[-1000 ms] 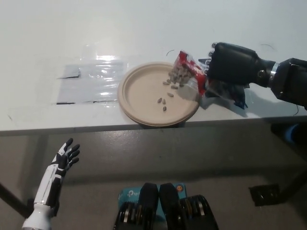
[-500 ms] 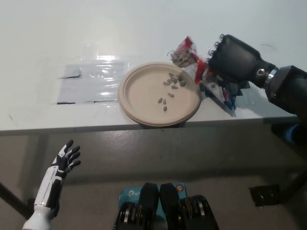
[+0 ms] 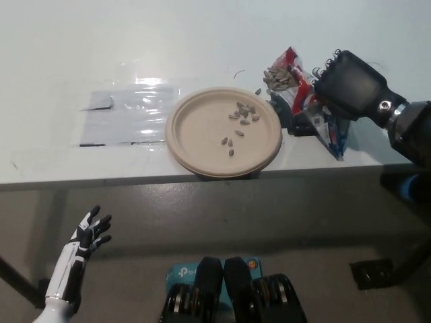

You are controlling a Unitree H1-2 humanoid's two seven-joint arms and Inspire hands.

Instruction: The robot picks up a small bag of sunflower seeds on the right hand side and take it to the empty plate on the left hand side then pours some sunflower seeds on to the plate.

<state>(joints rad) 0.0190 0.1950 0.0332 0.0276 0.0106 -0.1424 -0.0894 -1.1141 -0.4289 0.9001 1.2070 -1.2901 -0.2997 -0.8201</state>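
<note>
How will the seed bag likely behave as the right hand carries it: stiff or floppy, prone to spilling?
Probably floppy: the seed bag looks crumpled in the right hand. Likely light, held by one hand. It may spill, since seeds crowd its open mouth beside the plate.

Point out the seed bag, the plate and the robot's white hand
seed bag (image 3: 289, 75): head view, on its red upper part by the open mouth.
plate (image 3: 195, 131): head view, on bare inner surface, left of the seeds.
white left hand (image 3: 89, 235): head view, on its palm.
</note>
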